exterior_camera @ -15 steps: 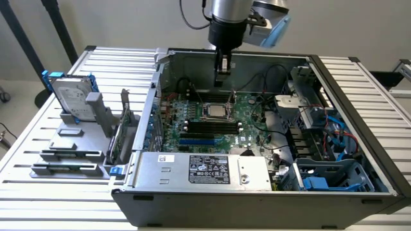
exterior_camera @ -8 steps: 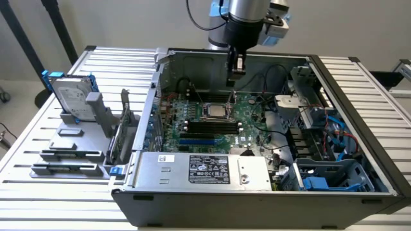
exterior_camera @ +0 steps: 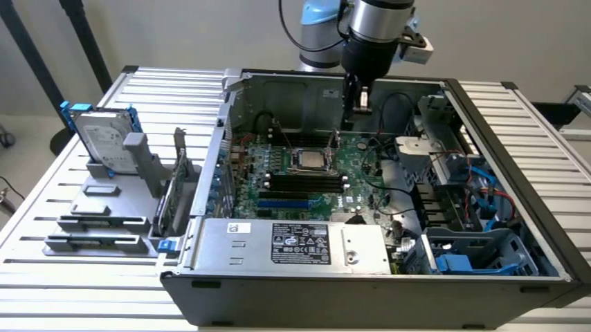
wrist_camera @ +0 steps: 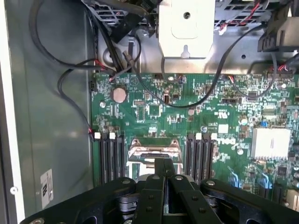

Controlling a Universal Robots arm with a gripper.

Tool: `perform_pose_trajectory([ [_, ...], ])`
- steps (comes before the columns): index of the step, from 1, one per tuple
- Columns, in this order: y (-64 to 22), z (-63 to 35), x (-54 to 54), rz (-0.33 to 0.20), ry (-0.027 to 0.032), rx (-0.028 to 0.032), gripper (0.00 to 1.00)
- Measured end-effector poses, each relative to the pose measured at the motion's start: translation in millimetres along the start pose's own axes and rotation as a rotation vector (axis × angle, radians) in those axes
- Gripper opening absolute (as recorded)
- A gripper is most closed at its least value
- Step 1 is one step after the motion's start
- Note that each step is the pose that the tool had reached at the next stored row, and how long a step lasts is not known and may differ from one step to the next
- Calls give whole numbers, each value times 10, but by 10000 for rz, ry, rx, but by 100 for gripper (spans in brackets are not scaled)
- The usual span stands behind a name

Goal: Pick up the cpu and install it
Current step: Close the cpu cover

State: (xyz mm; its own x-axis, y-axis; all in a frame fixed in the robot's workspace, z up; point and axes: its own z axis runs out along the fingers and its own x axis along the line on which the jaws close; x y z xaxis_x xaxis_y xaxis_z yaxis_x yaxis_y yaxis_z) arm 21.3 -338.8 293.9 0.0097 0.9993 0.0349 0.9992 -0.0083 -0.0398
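1. One black claw (exterior_camera: pixel 353 119), fingers pressed together with nothing between them. I see it hanging inside the open-topped case (exterior_camera: pixel 221 159), above the board (exterior_camera: pixel 356 173), between the back wall and the socket (exterior_camera: pixel 293 168).
2. Flat, silver-grey and square, the cpu (exterior_camera: pixel 308 160) seems to lie in the socket's shiny metal frame at mid-board, apart from the claw. I can't tell whether the frame is latched.
3. In the wrist view the joined fingertips (wrist_camera: pixel 159 167) sit in front of the socket and cover its near edge.
4. Room: there is free air above the socket. Black empty memory slots (exterior_camera: pixel 305 183) lie just beside it. In the wrist view they flank it on both sides.
5. Tight spots: loose black cables (exterior_camera: pixel 392 149) and a pale metal bracket (exterior_camera: pixel 416 146) crowd the board toward the exterior view's right. The grey steel back wall stands near the claw.
6. Front edge: a boxy steel power supply (exterior_camera: pixel 286 242) with a label closes off that side.
7. The board is green and densely populated, with a round coin cell (wrist_camera: pixel 119 94) and a pale finned heatsink (wrist_camera: pixel 270 142).
8. Outside the case, on the exterior view's left, a grey rack (exterior_camera: pixel 102 228) holds an upright drive (exterior_camera: pixel 102 138) in a blue frame. All of it stands on a ribbed metal table (exterior_camera: pixel 517 117).
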Motion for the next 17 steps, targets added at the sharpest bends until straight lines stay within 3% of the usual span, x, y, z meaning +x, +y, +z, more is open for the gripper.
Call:
perform_pose_trajectory([
  [11, 54, 198, 4, 0, 12, -1, 11],
  [15, 85, 249, 28, -4, 114, 1, 11],
  [17, 85, 266, 31, -3, 127, 25, 11],
])
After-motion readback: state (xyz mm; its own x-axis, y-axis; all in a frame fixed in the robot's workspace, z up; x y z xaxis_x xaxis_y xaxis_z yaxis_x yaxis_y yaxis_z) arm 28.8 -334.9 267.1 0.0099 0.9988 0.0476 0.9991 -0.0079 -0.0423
